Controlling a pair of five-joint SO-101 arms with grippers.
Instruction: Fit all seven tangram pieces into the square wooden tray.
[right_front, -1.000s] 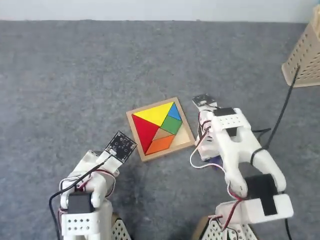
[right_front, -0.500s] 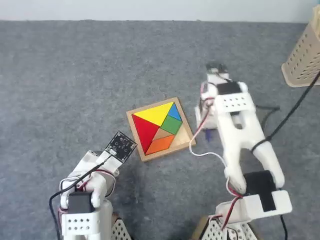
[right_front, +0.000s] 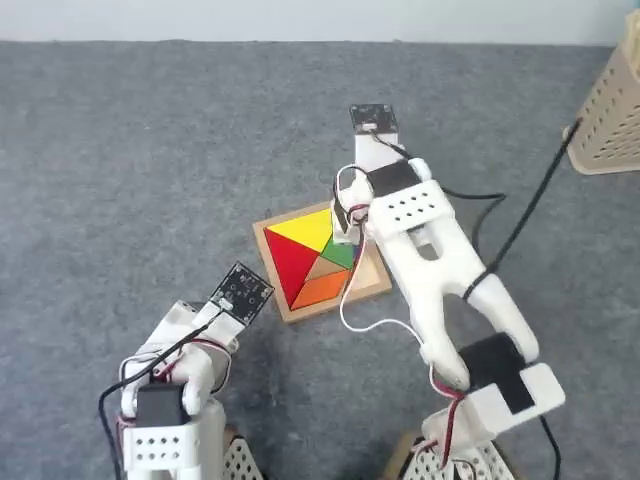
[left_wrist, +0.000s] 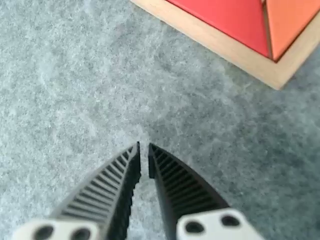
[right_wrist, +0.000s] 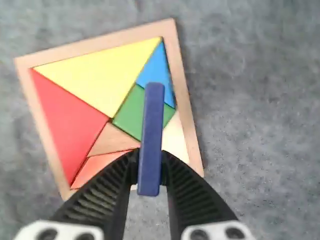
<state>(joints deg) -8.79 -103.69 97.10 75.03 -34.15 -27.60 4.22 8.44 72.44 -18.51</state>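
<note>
Over the grey felt mat (right_front: 150, 150), my square wooden tray (right_wrist: 184, 90) sits mid-table with six coloured pieces (right_wrist: 100, 75) seated. My right gripper (right_wrist: 150, 159) hovers above it, clamped on a dark blue piece (right_wrist: 152, 120). My left gripper (left_wrist: 144, 148) is closed near the tray's corner.

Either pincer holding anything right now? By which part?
The right pincer clamps the dark blue piece by its near end, held on edge over the tray. The left pincer is shut on nothing.
</note>
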